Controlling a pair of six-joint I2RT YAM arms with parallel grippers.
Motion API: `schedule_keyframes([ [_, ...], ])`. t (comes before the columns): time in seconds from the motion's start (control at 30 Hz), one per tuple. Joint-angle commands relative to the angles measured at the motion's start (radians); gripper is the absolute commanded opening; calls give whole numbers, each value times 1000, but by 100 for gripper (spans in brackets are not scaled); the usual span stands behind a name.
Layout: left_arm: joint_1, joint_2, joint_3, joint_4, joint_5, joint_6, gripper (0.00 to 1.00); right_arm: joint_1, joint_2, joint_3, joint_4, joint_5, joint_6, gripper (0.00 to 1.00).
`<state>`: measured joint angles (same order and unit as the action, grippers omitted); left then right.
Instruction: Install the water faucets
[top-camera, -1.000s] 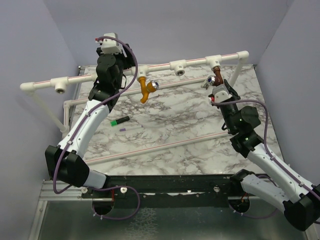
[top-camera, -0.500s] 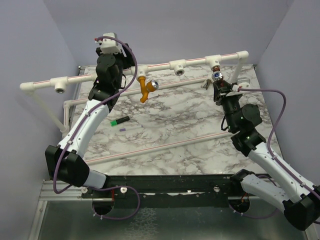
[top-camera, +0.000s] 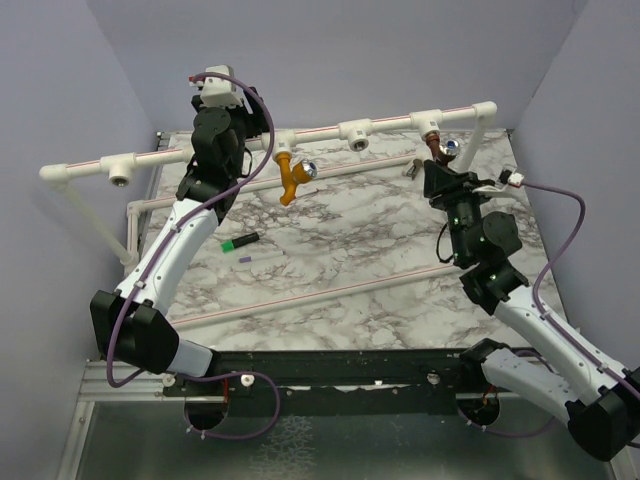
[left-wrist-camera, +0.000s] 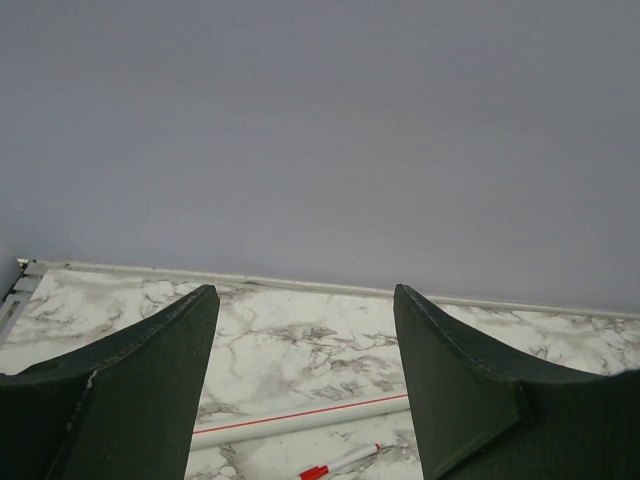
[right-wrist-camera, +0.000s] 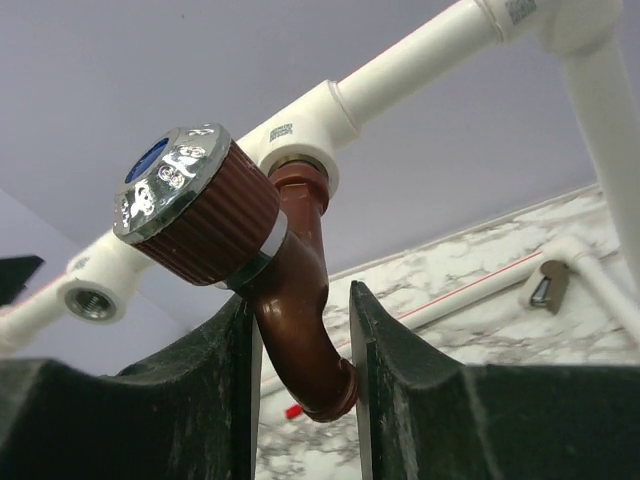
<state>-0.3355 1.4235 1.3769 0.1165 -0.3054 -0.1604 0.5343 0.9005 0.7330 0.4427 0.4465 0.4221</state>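
3 plain lavender walls (top-camera: 330, 50) (evenly lit) enclose a marble-patterned table (top-camera: 350, 250)

white arms (top-camera: 175, 245), black joints (top-camera: 485, 235) (purple cables (top-camera: 267, 108) trailing)

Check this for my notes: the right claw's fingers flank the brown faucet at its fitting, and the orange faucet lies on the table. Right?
No: the top view shows the orange faucet hanging from a pipe fitting, not lying on the table. The rest holds.
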Motion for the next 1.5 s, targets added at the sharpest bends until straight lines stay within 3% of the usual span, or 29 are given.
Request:
schedule_keyframes([
  [0.0, -27, 41, -75, -285, 61, 50, 72, 20, 22, -38, 127, 43, 460, 1],
  [0.5, -27, 42, -75, -285, 65, 51, 72, 20, 20, -42, 60, 20, 1003, 1],
  [0.7, -27, 42, -75, -284, 66, 50, 72, 20, 9, 5, -45, -33, 1105, 1],
  [0.87, -27, 40, -75, -285, 64, 49, 72, 20, 1, 29, -101, -49, 1093, 1],
  [0.93, -27, 41, -75, -285, 63, 50, 72, 20, -3, 35, -119, -45, 1058, 7],
  [1.3, -27, 42, -75, -287, 63, 50, 72, 20, -36, 36, -141, -64, 795, 61],
  [1.47, -27, 44, -75, -286, 63, 50, 72, 20, -55, 55, -180, -67, 701, 73],
])
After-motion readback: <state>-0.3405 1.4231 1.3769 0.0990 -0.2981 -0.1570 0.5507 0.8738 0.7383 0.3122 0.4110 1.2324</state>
